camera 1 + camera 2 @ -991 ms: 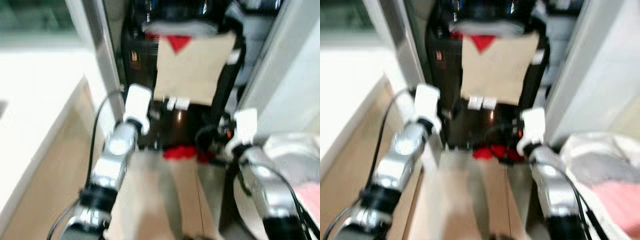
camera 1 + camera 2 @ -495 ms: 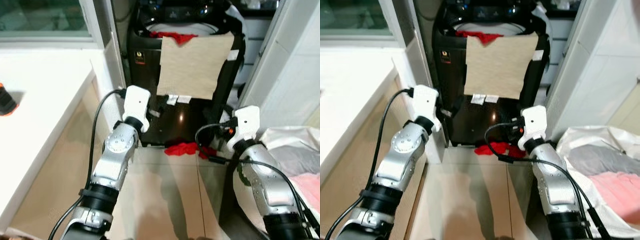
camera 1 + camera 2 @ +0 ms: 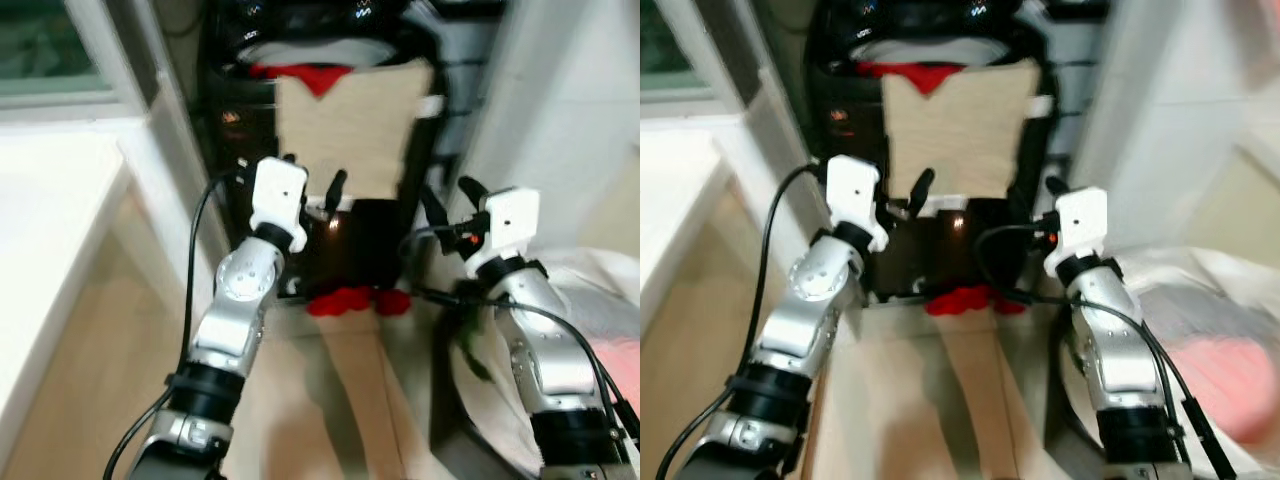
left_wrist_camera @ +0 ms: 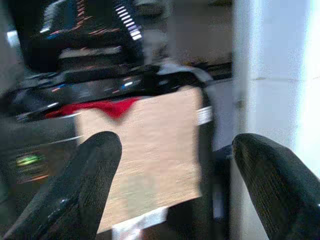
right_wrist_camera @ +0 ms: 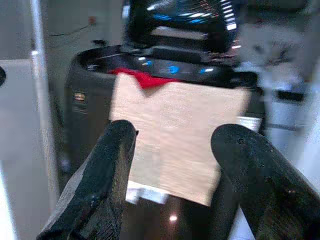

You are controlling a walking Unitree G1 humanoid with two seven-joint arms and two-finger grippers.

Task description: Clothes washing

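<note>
Black top-load washing machine (image 3: 352, 150) stands dead ahead, between a white wall on the right and a pale frame on the left. A beige cloth (image 3: 345, 125) hangs down over its front; a red garment (image 3: 305, 75) peeks over the rim at the top, just above the cloth. More red clothing (image 3: 355, 300) lies on the floor (image 3: 340, 400) right at the foot of the machine.

Left pincer (image 4: 170, 180) is raised in front of the machine, fingers spread wide, nothing between them; beige cloth sits framed between the two fingers, apart from them. Right pincer (image 5: 175, 180) is also raised and pointed at the machine front, fingers spread, empty; cloth and red garment lie beyond the tips, not touching.

In the head views both arms reach forward, the red floor clothing lower down between them. A white laundry bag (image 3: 1200, 310) with grey and pink clothes (image 3: 1240, 385) sits on the floor at the right, beside the right arm. Views are a bit blurred.
</note>
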